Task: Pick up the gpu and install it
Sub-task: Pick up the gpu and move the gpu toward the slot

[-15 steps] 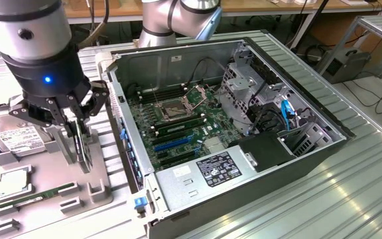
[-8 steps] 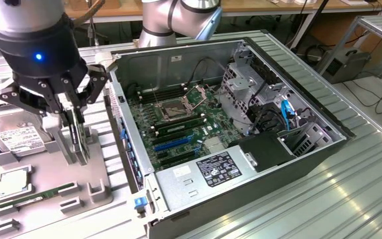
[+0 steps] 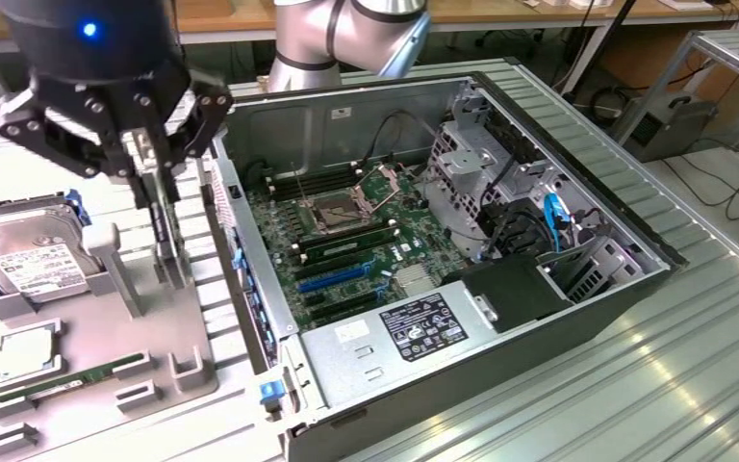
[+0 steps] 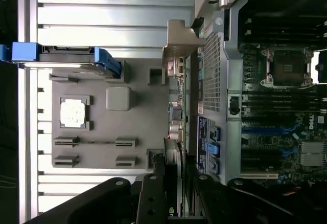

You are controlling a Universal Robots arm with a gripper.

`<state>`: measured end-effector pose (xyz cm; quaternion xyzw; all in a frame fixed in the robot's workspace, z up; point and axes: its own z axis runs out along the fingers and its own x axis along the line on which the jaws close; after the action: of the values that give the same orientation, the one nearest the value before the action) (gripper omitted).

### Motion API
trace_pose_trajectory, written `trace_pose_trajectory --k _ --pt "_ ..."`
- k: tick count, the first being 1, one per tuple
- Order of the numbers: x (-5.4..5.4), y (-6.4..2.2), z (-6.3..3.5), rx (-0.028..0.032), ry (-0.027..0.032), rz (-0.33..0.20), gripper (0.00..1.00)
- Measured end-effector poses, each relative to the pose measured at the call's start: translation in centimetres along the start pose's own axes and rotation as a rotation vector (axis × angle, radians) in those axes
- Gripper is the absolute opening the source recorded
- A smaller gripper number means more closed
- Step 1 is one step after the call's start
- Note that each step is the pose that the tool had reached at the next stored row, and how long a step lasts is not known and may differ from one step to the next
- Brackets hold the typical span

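The gripper (image 3: 158, 178) (image 4: 176, 183) is seen well above the grey parts tray (image 3: 151, 337) (image 4: 143, 111), set astride the upper edge of the gpu (image 3: 166, 241) (image 4: 176, 106). The claw is clamped on the card. The gpu is held on edge, upright, above the side of the tray that faces the computer case (image 3: 344, 111); its silver bracket (image 4: 180, 37) is seen at one end. Its lower edge is clear of the tray.

On the tray, well apart from the gpu, a green memory stick (image 3: 68, 378) is stood on its long edge in its clips, a processor chip (image 3: 30, 354) (image 4: 72, 112) is set in a square pocket, and a hard drive (image 3: 30, 255) in a blue caddy (image 4: 66, 58) is held at the tray's far end.

Just beside the tray, to the exterior view's right, the open case is laid on its side, with the motherboard (image 3: 344, 241) (image 4: 276, 106) exposed. Beyond the tray the arm (image 3: 344, 38) is seen
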<state>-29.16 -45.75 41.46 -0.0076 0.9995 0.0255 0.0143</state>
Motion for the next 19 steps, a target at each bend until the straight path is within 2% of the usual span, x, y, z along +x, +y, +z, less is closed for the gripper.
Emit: trace_pose_trajectory --k 2,3,4,7,13,19 --pt "-0.9 -0.1 -0.93 -0.0086 0.0003 0.0 0.26" --pt "-1.4 -0.12 -1.25 -0.0102 0.0009 0.0 0.26" --pt "-2.3 -0.13 -1.72 -0.0115 0.0027 0.0 0.26" --pt "-3.8 -0.14 -2.23 -0.0116 0.0075 0.001 0.26" --pt "-7.0 -0.18 -2.28 -0.0117 0.0194 0.001 0.26" --pt "-9.9 -0.26 -1.47 -0.0071 0.0218 0.001 0.26"
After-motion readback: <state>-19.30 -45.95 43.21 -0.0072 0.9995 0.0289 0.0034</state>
